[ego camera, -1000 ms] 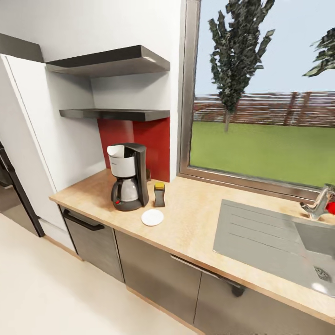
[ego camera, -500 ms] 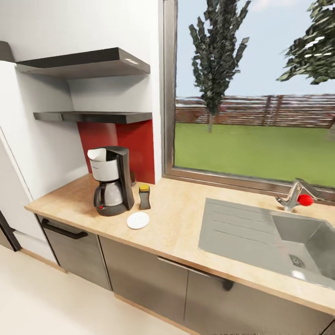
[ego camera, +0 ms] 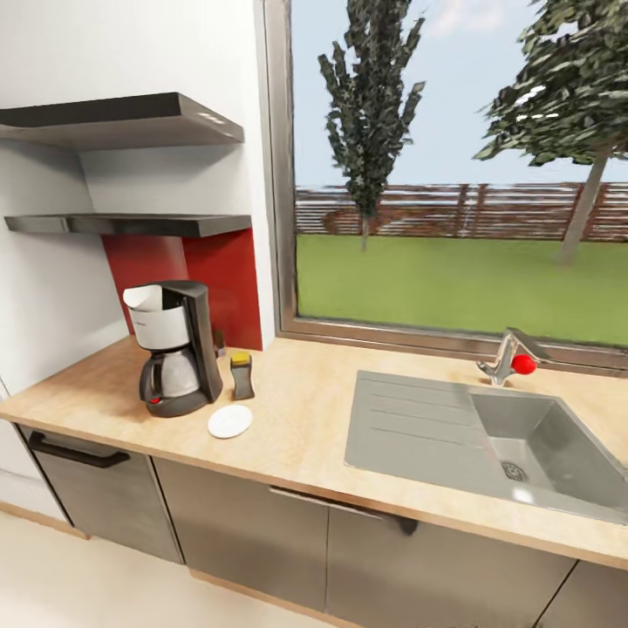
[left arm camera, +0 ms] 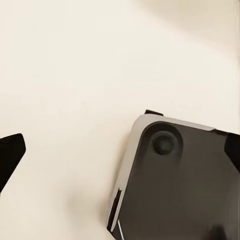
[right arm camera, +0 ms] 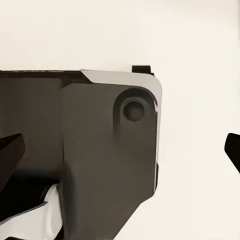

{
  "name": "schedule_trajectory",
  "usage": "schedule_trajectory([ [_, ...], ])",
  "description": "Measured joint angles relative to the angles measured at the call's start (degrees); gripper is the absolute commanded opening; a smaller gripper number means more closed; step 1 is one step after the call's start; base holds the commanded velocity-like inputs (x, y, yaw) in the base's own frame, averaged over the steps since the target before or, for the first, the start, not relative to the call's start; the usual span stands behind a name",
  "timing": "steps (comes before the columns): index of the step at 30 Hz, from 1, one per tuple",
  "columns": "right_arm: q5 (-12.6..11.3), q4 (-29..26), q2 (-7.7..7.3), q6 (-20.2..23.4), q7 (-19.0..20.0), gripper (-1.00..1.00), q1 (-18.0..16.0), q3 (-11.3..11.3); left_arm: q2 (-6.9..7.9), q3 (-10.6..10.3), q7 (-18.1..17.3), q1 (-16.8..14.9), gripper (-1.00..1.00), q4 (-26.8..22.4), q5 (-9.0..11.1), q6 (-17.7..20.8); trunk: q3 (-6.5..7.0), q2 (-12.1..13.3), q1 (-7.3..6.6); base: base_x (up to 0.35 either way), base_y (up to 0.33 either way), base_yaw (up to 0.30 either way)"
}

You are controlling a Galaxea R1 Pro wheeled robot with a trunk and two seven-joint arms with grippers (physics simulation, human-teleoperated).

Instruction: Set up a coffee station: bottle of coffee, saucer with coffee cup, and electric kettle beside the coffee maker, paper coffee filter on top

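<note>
In both wrist views, dark fingertips are cut off at the frame edges above a pale floor (left arm camera: 75,75) and the robot's grey base (right arm camera: 100,165); the left claw (left arm camera: 120,150) and right claw (right arm camera: 120,145) are seen spread wide apart, holding nothing.

In the head view, the dark cabinet fronts (ego camera: 244,532) are cut off at the lower edge. On the counter (ego camera: 305,436), toward its left end, the saucer (ego camera: 229,421) lies nearest the front edge, with nothing on it. Just behind it stands the bottle of coffee (ego camera: 242,375), its label too small to make out. Beside it, the coffee maker (ego camera: 173,347) stands with something white at its top; whether this is a paper filter cannot be told. The sink (ego camera: 488,440) is cut off at the right edge. Behind, against the wall, the kitchen shelf (ego camera: 131,224) is seen edge-on, its upper surface hidden.
</note>
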Motion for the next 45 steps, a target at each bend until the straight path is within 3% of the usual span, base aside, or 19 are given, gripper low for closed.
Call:
schedule_trajectory([
  [7, 0.0, 0.0, -0.13, 0.0, 0.0, 1.0, 0.0, 0.0, -0.01, -0.1, 0.0, 0.0, 1.0, -0.1, 0.1, 0.0, 0.36, 0.0, 0.0, 0.0, 0.0, -0.259],
  [10, 0.0, 0.0, -0.91, 0.0, 0.0, 1.0, 0.2, 0.0, -0.35, -0.1, 0.1, 0.0, 1.0, -0.1, 0.0, -0.1, 0.51, 0.0, 0.0, 0.0, 0.0, -0.263],
  [12, 0.0, 0.0, -2.19, 0.0, 0.0, 1.0, 0.4, 0.0, -0.82, -0.3, 0.2, 0.0, 1.0, -0.2, -0.5, -0.1, 0.61, 0.0, 0.0, 0.0, 0.0, -0.267],
  [15, 0.0, 0.0, -2.5, 0.0, 0.0, 1.0, 0.4, 0.0, -0.84, -0.3, 0.2, 0.0, 1.0, -0.2, -0.4, -0.1, 0.75, 0.0, 0.0, 0.0, 0.0, -0.268],
  [24, 0.0, 0.0, -2.15, -0.1, 0.0, 1.0, 0.4, 0.1, -0.47, -0.6, 0.0, 0.0, 1.0, -0.1, -0.7, -0.3, 1.18, 0.0, 0.0, 0.0, -0.029, -0.269],
  [45, 0.0, -0.1, -2.01, -0.1, 0.0, 1.0, 0.4, 0.0, -0.81, -0.6, 0.3, 0.0, 1.0, -0.1, -0.6, -0.2, 2.19, 0.0, 0.0, 0.0, -0.263, -0.269],
])
